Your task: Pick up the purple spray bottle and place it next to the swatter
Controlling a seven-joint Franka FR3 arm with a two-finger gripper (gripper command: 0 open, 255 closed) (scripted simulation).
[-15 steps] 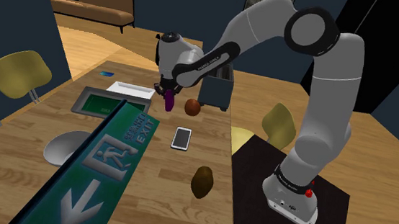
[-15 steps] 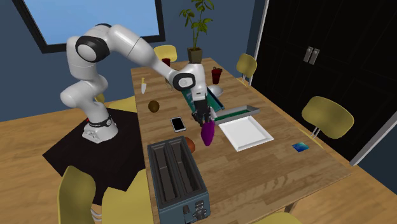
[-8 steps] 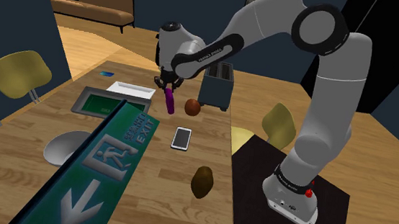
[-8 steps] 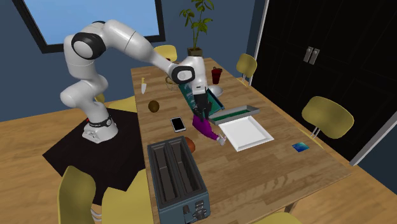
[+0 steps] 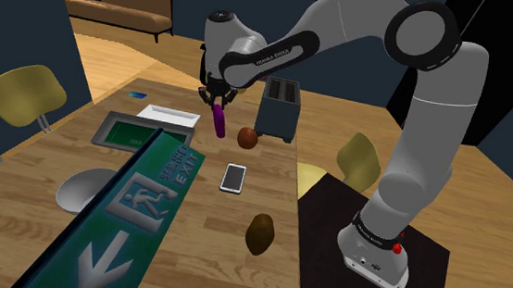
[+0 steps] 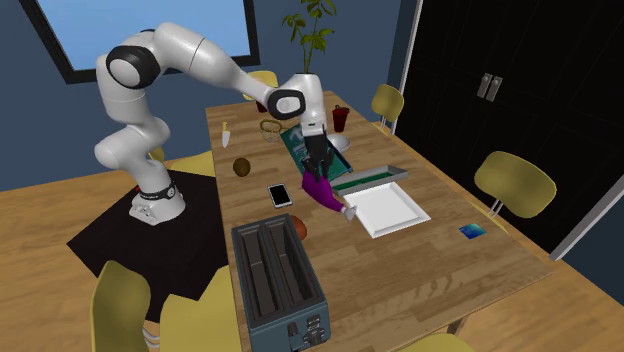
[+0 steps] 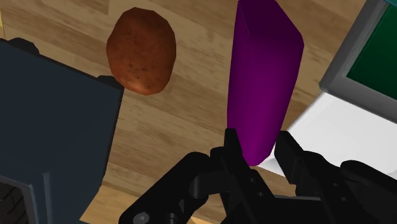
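Our gripper (image 5: 216, 97) is clamped tight on one end of the purple spray bottle (image 5: 219, 120). The bottle hangs tilted in the air over the table (image 5: 203, 218), in the upper middle of the shoulder view. It looks light, hard and smooth. We think it could slip, so we should hold firm and move gently.

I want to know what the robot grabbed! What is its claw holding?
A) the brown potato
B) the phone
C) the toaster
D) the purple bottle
D: the claw is shut on the purple bottle, its two black fingers clasping the bottle's end.
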